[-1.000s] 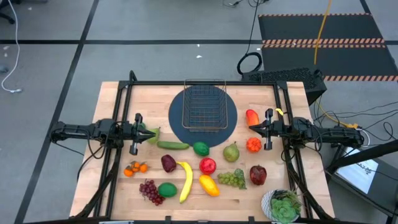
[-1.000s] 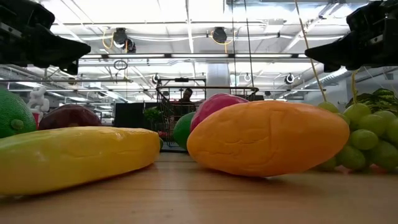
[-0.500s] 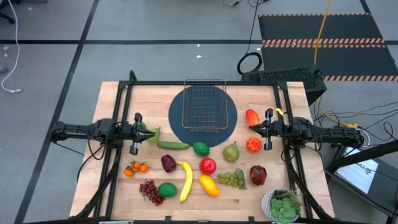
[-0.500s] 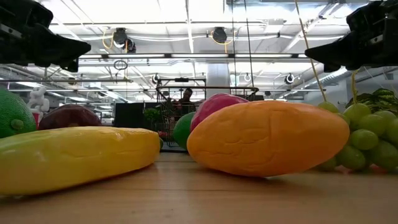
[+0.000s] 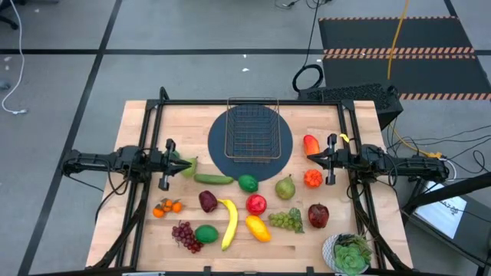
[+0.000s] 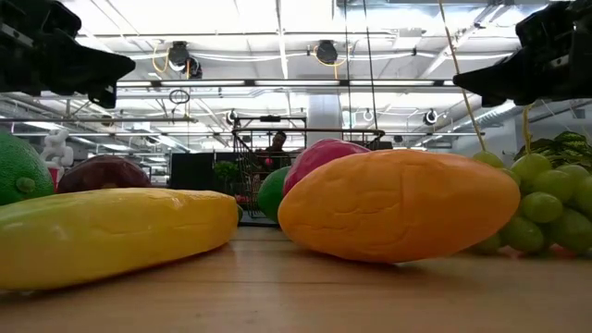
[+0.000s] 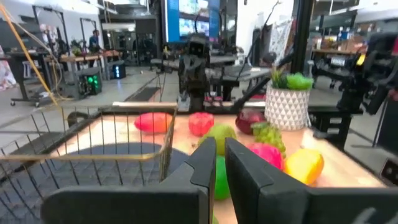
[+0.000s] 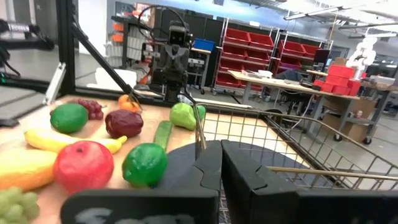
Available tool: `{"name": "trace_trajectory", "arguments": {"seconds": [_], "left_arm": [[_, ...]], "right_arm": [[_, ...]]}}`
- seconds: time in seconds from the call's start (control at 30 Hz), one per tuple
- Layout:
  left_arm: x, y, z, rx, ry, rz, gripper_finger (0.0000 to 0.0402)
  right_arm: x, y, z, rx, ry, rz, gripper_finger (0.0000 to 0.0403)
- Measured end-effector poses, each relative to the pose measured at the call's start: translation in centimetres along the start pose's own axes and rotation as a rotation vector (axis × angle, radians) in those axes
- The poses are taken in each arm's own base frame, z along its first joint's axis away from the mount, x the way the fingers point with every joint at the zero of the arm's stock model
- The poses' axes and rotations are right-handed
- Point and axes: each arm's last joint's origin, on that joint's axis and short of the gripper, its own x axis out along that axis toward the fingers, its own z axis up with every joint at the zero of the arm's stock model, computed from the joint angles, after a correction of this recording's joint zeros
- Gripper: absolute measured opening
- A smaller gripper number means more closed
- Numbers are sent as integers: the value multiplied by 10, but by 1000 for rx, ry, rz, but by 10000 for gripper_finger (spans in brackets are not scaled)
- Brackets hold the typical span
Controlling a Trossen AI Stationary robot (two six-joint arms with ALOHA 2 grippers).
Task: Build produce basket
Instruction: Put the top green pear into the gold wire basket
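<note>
The wire basket (image 5: 252, 130) stands on a round dark-blue mat (image 5: 251, 157) at the table's far middle. The produce lies loose on the near half: cucumber (image 5: 213, 179), lime (image 5: 247, 183), pear (image 5: 285, 187), red apple (image 5: 256, 204), banana (image 5: 229, 222), mango (image 5: 258, 228), green grapes (image 5: 285, 221), purple grapes (image 5: 186, 235). My left gripper (image 5: 181, 162) hovers level at the left, shut, its tips just beside a green pear (image 5: 189, 165). My right gripper (image 5: 311, 157) hovers level at the right, shut, between a red-orange fruit (image 5: 311, 144) and an orange (image 5: 312, 178). Both hold nothing.
A potted green plant (image 5: 349, 253) stands at the near right corner. Small oranges (image 5: 167, 206) and a dark red apple (image 5: 318, 215) lie toward the sides. Black frame rails (image 5: 149, 130) run along both sides of the table.
</note>
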Motion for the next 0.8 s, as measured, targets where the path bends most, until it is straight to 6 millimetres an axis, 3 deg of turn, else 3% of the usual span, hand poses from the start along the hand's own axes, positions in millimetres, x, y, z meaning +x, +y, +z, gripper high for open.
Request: {"name": "trace_trajectory", "arguments": {"seconds": [0.13, 0.43, 0.8], "left_arm": [[-2, 0, 13, -14, -36, 0, 5], [-5, 4, 66, -30, -66, 130, 3], [21, 4, 126, -57, 34, 135, 3]], "right_arm": [[0, 0, 0, -12, -1, 3, 0], [0, 0, 0, -13, -2, 4, 0], [0, 0, 1, -12, -6, 3, 0]]}}
